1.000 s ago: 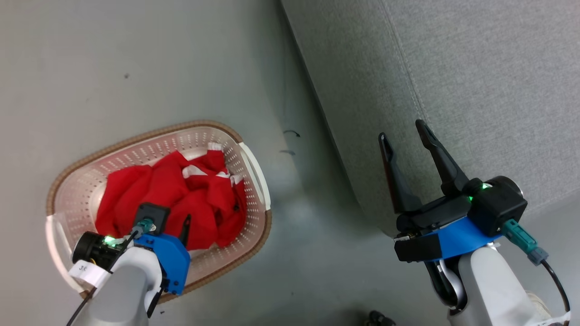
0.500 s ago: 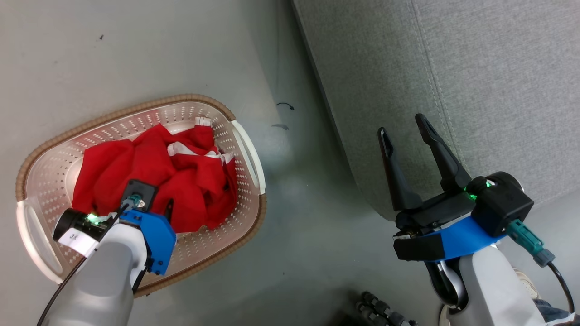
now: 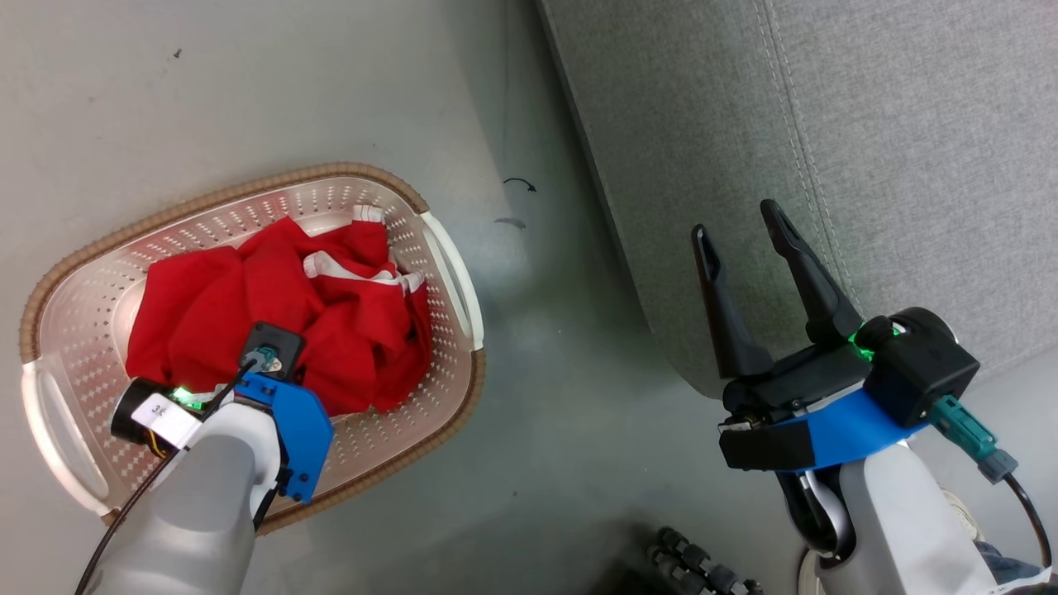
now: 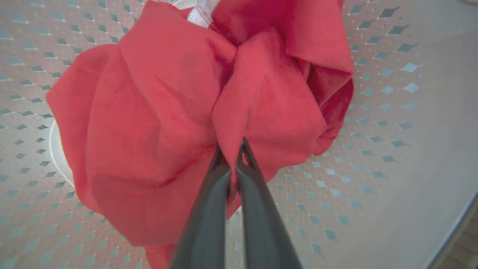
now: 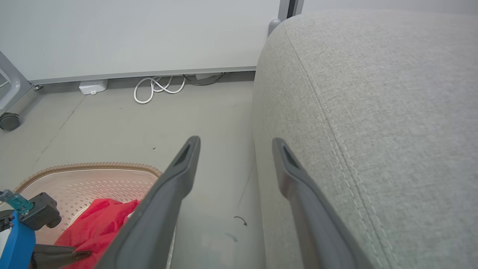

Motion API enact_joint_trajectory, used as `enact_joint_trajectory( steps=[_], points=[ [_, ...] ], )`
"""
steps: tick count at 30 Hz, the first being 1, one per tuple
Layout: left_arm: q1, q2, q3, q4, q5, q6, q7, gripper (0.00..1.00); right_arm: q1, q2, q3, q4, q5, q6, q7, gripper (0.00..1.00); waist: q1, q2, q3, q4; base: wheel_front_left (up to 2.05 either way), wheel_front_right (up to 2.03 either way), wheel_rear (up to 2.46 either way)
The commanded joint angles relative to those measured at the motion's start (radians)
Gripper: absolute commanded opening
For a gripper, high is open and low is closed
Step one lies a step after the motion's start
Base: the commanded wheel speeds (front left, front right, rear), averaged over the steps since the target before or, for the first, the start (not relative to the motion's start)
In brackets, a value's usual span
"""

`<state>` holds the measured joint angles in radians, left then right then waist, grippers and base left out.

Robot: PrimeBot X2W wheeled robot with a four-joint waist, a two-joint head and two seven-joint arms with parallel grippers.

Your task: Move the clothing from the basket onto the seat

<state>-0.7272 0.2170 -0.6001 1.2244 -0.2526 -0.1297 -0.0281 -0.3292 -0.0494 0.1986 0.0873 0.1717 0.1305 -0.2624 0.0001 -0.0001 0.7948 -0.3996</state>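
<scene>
The red clothing (image 3: pixel 248 306) lies bunched in the cream basket (image 3: pixel 248 186) on the floor at the left of the head view, with white trim showing at its far side. My left arm reaches down into the basket and its wrist hides the fingers there. In the left wrist view my left gripper (image 4: pixel 231 149) is shut on a fold of the clothing (image 4: pixel 168 112), above the perforated basket wall (image 4: pixel 373 149). My right gripper (image 3: pixel 736 223) hangs open and holds nothing, in front of the grey seat (image 3: pixel 868 124). The right wrist view shows that gripper (image 5: pixel 235 141), the seat (image 5: pixel 373 112), the basket (image 5: pixel 93 168) and the clothing (image 5: pixel 101 220).
Bare grey floor lies between basket and seat, with small dark marks (image 3: pixel 521 183). A white cable (image 5: pixel 157 87) and a small white box (image 5: pixel 92 86) lie by the far wall, and a caster wheel (image 5: pixel 8 121) stands at the left. A black ribbed hose (image 3: pixel 694 566) sits by my base.
The head camera has shifted, so the basket sits further left and higher in view. The left finger that showed beside the wrist is now hidden under it. The right gripper stays open.
</scene>
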Motion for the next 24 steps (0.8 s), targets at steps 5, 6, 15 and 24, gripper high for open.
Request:
enact_joint_trajectory(
  steps=[5,6,15,24],
  points=[
    [-0.021,-0.008,-0.027,0.001,-0.030,-0.001,-0.004,0.00,-0.016,-0.002,-0.004,0.001,-0.001,0.000,-0.004,1.00,-0.0001,0.0001,-0.010,0.008,0.00,0.00,0.00],
    [-0.020,-0.009,-0.032,0.002,-0.037,-0.001,-0.002,0.00,-0.017,-0.002,-0.003,0.002,-0.002,0.000,-0.004,1.00,-0.0001,0.0001,-0.012,0.009,0.00,0.00,0.00],
    [-0.003,-0.029,-0.053,-0.004,-0.102,-0.001,-0.016,0.00,-0.020,-0.002,-0.005,0.014,-0.012,0.000,-0.004,1.00,-0.0001,0.0001,-0.050,0.037,0.00,0.00,0.00],
    [0.044,-0.086,-0.078,-0.026,-0.193,-0.001,-0.078,0.00,-0.021,-0.002,-0.019,0.057,-0.050,0.000,-0.004,1.00,-0.0001,0.0001,-0.215,0.135,0.00,0.00,0.00]
  ],
)
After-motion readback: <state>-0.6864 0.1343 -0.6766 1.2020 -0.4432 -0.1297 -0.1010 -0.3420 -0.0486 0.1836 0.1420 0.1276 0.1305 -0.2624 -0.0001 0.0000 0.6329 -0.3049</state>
